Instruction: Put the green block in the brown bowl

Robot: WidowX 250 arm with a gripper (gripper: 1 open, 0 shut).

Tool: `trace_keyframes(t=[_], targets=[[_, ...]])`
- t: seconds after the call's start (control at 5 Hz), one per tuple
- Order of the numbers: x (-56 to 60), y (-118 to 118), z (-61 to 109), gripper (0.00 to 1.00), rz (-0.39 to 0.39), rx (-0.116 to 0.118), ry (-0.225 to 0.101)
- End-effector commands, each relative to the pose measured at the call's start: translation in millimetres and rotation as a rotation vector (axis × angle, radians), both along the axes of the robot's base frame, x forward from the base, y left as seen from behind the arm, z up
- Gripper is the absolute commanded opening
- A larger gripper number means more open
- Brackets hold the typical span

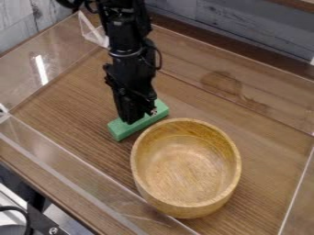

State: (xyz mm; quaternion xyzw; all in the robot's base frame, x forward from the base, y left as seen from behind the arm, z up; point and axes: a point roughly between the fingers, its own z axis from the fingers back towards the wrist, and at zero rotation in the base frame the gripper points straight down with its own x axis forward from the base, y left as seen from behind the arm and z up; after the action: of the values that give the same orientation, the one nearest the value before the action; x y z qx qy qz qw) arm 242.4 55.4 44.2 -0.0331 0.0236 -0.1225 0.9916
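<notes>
The green block (139, 120) lies flat on the wooden table, just left of and behind the brown bowl (186, 167). My black gripper (132, 112) points straight down onto the block's middle. Its fingers are drawn in together above the block's top, so the gripper is shut but not on the green block. The block still rests on the table, and its middle is hidden behind the fingers. The bowl is upright with nothing in it, and its rim sits close to the block's right end.
Clear plastic walls (50, 55) ring the wooden table (233, 92) on the left, front and right. A grey plank wall stands at the back.
</notes>
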Motion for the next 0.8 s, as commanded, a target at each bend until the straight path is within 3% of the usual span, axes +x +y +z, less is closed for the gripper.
trace_keyframes(t=[0.0,0.2,0.4,0.6], targets=[[10.4,7.8,9.0,1.00,0.002,0.015,-0.044],[11.4,8.3,9.4,0.00,0.000,0.016,-0.043],[12.4,8.8,9.7,0.00,0.000,0.017,-0.042],[14.3,10.5,7.2,1.00,-0.009,0.019,-0.042]])
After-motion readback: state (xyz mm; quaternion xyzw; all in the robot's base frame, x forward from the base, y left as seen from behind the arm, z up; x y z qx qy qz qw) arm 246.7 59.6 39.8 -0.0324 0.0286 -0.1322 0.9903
